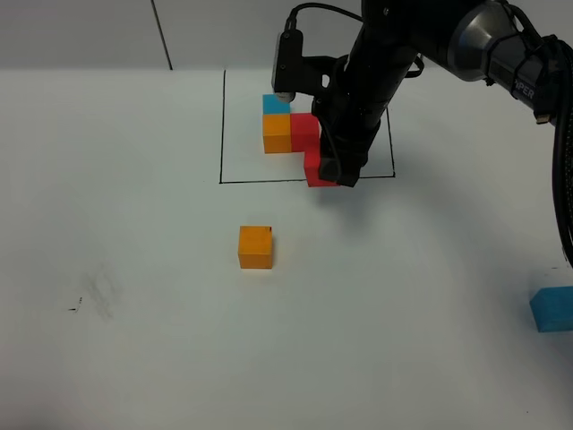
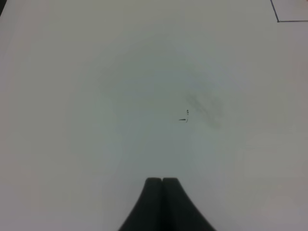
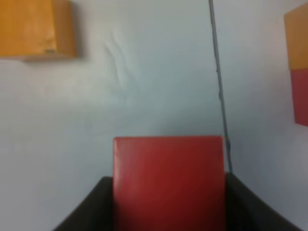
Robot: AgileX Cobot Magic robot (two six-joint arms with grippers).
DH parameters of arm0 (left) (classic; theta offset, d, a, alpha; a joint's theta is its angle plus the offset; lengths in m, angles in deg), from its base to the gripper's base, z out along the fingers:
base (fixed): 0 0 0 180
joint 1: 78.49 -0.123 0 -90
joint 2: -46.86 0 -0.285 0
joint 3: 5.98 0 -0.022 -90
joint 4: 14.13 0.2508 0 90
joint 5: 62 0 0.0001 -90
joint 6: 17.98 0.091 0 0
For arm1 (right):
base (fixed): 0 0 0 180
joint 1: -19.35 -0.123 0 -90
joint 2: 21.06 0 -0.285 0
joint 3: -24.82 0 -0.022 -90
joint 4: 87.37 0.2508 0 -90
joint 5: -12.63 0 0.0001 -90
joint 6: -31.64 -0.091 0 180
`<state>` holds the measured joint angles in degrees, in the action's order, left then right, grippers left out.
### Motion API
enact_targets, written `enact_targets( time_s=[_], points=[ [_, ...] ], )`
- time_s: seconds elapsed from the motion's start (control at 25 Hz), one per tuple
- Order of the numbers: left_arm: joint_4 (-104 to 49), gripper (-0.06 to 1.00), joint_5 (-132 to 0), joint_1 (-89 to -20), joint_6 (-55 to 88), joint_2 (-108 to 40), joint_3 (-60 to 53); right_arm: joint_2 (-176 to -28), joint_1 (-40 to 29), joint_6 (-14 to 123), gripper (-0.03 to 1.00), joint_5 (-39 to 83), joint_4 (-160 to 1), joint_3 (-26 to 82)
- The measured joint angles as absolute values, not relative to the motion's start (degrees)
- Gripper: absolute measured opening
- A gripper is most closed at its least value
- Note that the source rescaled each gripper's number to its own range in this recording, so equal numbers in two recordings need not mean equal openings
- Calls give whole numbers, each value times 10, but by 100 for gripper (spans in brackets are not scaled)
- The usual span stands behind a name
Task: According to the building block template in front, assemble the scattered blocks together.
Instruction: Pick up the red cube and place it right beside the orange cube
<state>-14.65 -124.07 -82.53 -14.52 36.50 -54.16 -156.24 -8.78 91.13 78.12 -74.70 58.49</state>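
One of the scattered blocks, the red cube (image 1: 315, 175), sat clamped between the jaws of your right gripper (image 1: 333, 172). It was over the front line of the black outline (image 1: 260, 182), toward the far edge of the tabletop (image 1: 134, 358) and a little apart from the building block template (image 1: 285, 130). It did not rest on the surface but hung well above it. Your left gripper (image 2: 162, 185) was pressed together on nothing, above bare tabletop near a faint smudge (image 2: 207, 106). The orange cube (image 1: 255, 247) lay alone near the middle, and the sky-blue cube (image 1: 552, 309) at the right edge. To do this step well, you needed to carry the red cube clear of the template without nudging it. You then had to set it square beside the orange cube, on the side the template's red takes, faces flush, before parting the jaws.
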Motion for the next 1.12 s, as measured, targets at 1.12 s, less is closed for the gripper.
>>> enact_targets(
  time_s=[1.12],
  points=[
    [-146,0,-1241,-825,-145,365,-542,-1482,-68,693,43,764,-804,585]
  ],
)
